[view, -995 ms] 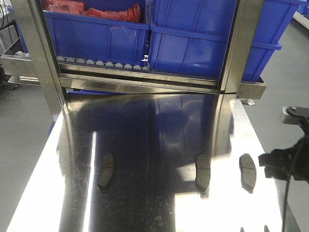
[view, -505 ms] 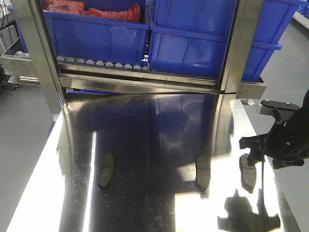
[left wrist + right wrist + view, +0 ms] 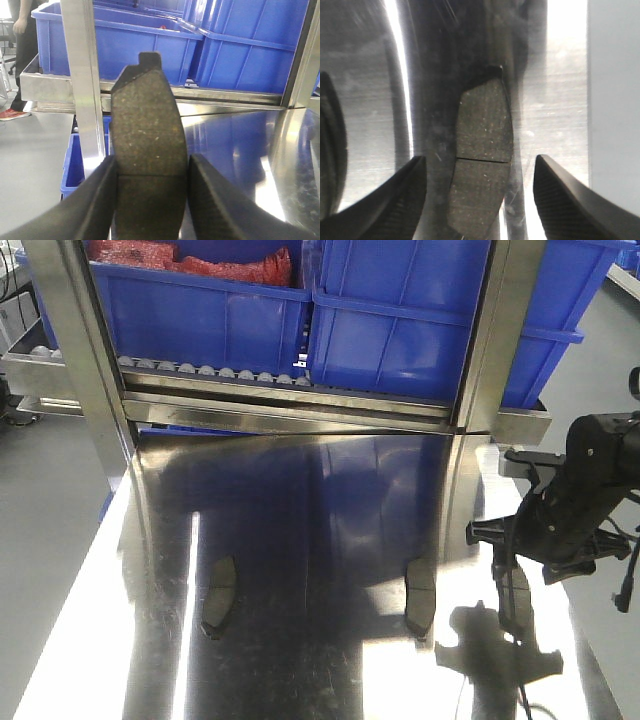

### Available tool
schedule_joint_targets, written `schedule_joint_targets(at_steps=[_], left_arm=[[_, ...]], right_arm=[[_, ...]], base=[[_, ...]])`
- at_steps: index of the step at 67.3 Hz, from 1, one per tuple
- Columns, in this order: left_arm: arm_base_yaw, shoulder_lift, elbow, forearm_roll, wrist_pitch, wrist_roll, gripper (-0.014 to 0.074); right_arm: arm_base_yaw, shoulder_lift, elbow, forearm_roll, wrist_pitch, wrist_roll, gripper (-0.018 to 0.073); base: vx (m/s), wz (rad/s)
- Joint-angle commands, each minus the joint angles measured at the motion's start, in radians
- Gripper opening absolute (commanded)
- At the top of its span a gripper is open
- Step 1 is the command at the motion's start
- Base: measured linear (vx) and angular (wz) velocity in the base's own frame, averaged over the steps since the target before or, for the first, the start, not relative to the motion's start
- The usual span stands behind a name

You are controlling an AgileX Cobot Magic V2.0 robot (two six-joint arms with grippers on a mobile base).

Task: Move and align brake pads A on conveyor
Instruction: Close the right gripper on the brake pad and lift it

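My left gripper (image 3: 151, 167) was clamped on one brake pad (image 3: 148, 120), tab end at 12 o'clock. My right gripper (image 3: 480, 167) stood wide open over a second pad (image 3: 484, 135) lying flat on the steel table (image 3: 320, 510), fingers (image 3: 390, 200) clear of it at 3 and 9. Front view: that pad sat at 4 o'clock, the middle pad (image 3: 420, 597) at 5, the left pad (image 3: 218, 597) at 8, blue bins (image 3: 200, 325) behind at 12.

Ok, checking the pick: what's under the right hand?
One brake pad, flat on the steel table, below the open right hand. The pad's near end is just in frame.
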Motion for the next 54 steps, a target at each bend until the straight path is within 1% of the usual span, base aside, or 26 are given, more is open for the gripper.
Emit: schedule_joint_targets(at_steps=[1,25,31,35,39,43,44,50,51,54], left_arm=[[-0.003,0.010,-0.027,0.000,-0.101,-0.004,-0.0006],[-0.003,0.010,-0.027,0.000,-0.101,-0.004,-0.0006],[-0.003,0.010,-0.027,0.000,-0.101,-0.004,-0.0006],[-0.003,0.010,-0.027,0.000,-0.101,-0.004,-0.0006],[-0.003,0.010,-0.027,0.000,-0.101,-0.004,-0.0006],[-0.003,0.010,-0.027,0.000,-0.101,-0.004,-0.0006],[-0.003,0.010,-0.027,0.000,-0.101,-0.004,-0.0006],[-0.003,0.010,-0.027,0.000,-0.101,-0.004,-0.0006],[-0.003,0.010,-0.027,0.000,-0.101,-0.004,-0.0006],[-0.003,0.010,-0.027,0.000,-0.101,-0.004,-0.0006]], right_arm=[[-0.005,-0.022,-0.029,-0.009,-0.003,0.005,0.0453],[-0.005,0.041,-0.029,-0.009,-0.003,0.006,0.0453],[-0.005,0.044,-0.029,-0.009,-0.012,0.006,0.0433],[-0.005,0.044,-0.029,-0.009,-0.018,0.006,0.0382],[-0.005,0.044,-0.029,-0.009,-0.021,0.006,0.0306],[-0.005,0.044,-0.029,-0.009,-0.023,0.006,0.0205],[-0.005,0.043,-0.029,-0.009,-0.025,0.006,0.0165],[-0.005,0.032,-0.029,-0.009,-0.032,0.004,-0.0001],[-0.005,0.029,-0.029,-0.009,-0.035,0.002,-0.0019],[-0.005,0.013,-0.029,-0.015,-0.041,0.003,-0.0017]], base=[[0.00,0.00],[0.00,0.00],[0.00,0.00],[0.00,0.00],[0.00,0.00],[0.00,0.00],[0.00,0.00],[0.00,0.00],[0.00,0.00],[0.00,0.00]])
